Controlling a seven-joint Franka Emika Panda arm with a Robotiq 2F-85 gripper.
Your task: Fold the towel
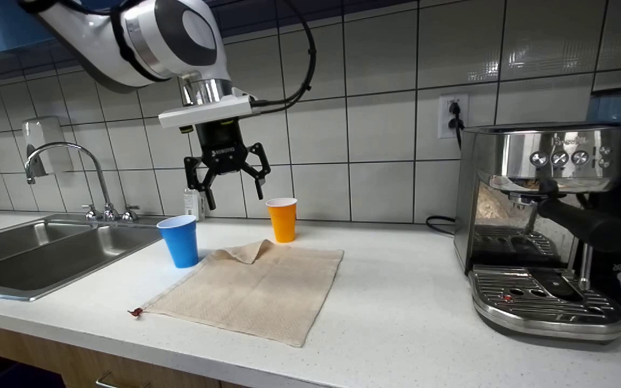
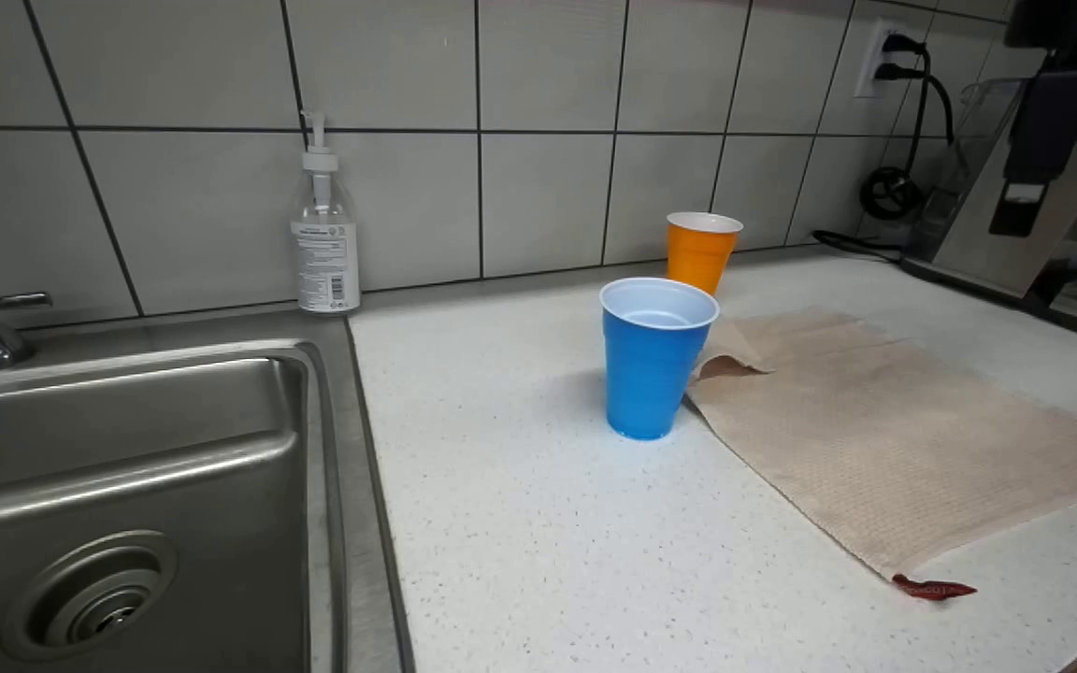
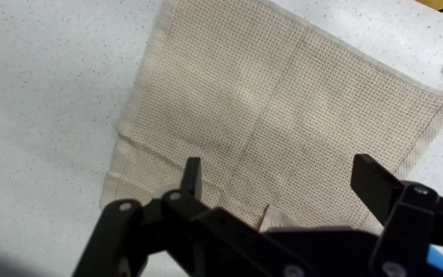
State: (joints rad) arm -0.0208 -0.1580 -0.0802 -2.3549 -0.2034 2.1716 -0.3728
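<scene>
The beige towel [image 1: 267, 296] lies spread on the white counter in both exterior views [image 2: 903, 430]. Its back corner by the cups is turned up and folded over. A red tag sits at its front-left corner. In the wrist view the towel [image 3: 260, 104] fills the middle, with creases near its lower left. My gripper [image 1: 236, 198] is open and empty, in the air above the back part of the towel and apart from it. In the wrist view its fingers [image 3: 275, 169] are wide apart over the cloth, and the gripper body partly hides the turned-up corner.
A blue cup [image 1: 182, 245] stands against the towel's left back edge; an orange cup [image 1: 283, 222] stands behind it. A steel sink [image 2: 325, 449] is at the left. A pump bottle [image 2: 325, 248] stands by the tiled wall. A coffee machine [image 1: 547, 145] stands at the right.
</scene>
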